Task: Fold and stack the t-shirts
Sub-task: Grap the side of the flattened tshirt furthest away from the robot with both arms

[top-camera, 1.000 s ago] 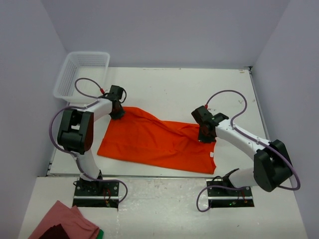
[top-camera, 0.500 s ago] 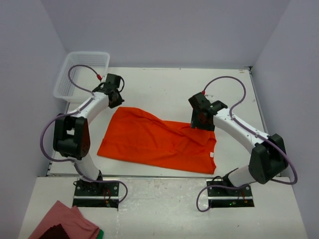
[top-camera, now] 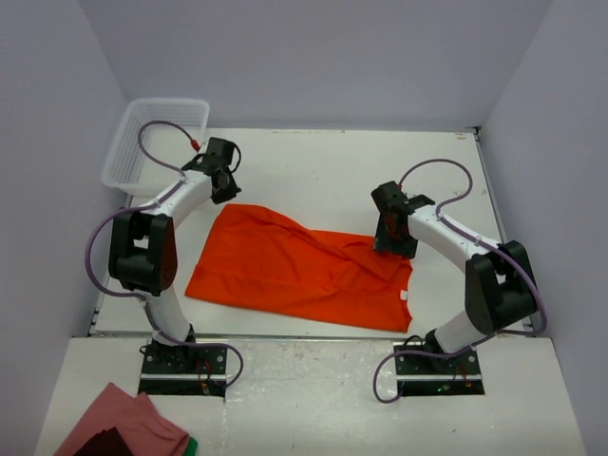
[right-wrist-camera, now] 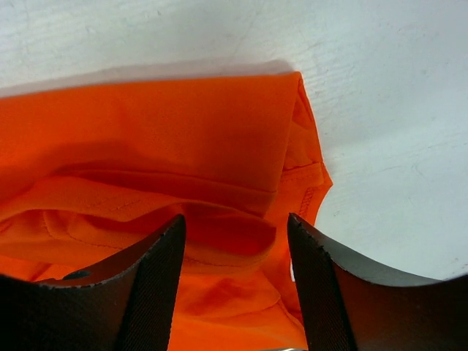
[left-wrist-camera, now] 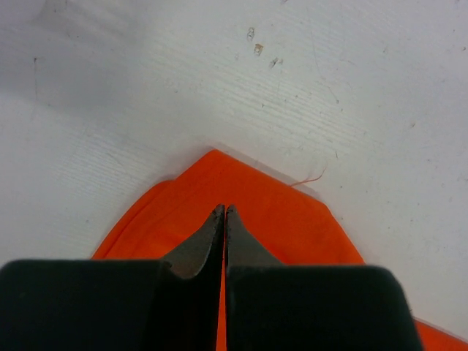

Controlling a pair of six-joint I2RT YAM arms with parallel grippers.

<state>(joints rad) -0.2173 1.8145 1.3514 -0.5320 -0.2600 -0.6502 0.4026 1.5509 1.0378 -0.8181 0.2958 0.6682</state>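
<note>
One orange-red t-shirt point(top-camera: 299, 269) lies on the white table, folded into a broad flat shape with a crease ridge across it. My left gripper point(top-camera: 225, 194) hovers at the shirt's far left corner point(left-wrist-camera: 278, 212). In the left wrist view its jaws point(left-wrist-camera: 224, 210) are pressed together with no cloth between them. My right gripper point(top-camera: 391, 245) is over the shirt's far right corner. In the right wrist view it point(right-wrist-camera: 235, 219) stands open astride a bunched hem of the shirt point(right-wrist-camera: 183, 139), gripping nothing.
A white mesh basket point(top-camera: 171, 102) stands at the far left corner of the table. A pink and maroon cloth pile point(top-camera: 119, 423) lies on the lower ledge at the near left. Grey walls close in both sides.
My right gripper has opened and let go of the shirt's right corner, staying above it. My left gripper has come off the left corner and drawn back a little toward the far side.
</note>
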